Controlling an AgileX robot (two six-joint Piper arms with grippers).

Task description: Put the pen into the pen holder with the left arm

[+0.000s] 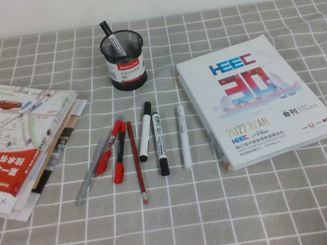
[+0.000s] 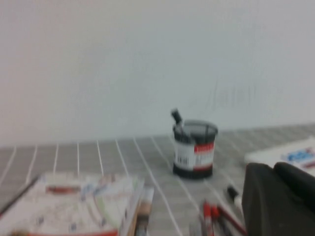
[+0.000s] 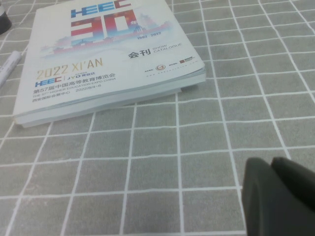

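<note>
1. Pen (image 1: 111,38): stands in the pen holder (image 1: 123,63), leaning, black cap up and poking above the rim toward 11 o'clock. The white barrel with dark print shows through the mesh.
2. Pen holder: upright on the worktop (image 1: 221,210) at the far middle, at 12 o'clock from the loose row of pens. Its white label with the red band faces the robot.
3. Left end effector (image 2: 273,170): clenched, empty, nothing between the fingers. Seen only in its own wrist view, not in the high view. The pen holder and pen lie ahead of it, well apart.
4. Between the left end effector and the holder: bare checked cloth, plus the far ends of the red pens (image 1: 114,149) and one black-capped marker (image 1: 145,131). Nothing touches the holder.
5. Right end effector (image 3: 271,166): low over bare cloth on the near side of the catalogue (image 1: 255,97). Clenched. Just a dark bit of it shows in the high view's bottom right corner.
6. Loose row at 6 o'clock from the holder: a clear pen, red pens, a red pencil (image 1: 136,161), two white markers with black ends, and one all-white pen (image 1: 183,137).
7. Catalogue at 3 o'clock from the row; a stack of maps and leaflets (image 1: 18,145) at 9 o'clock.
</note>
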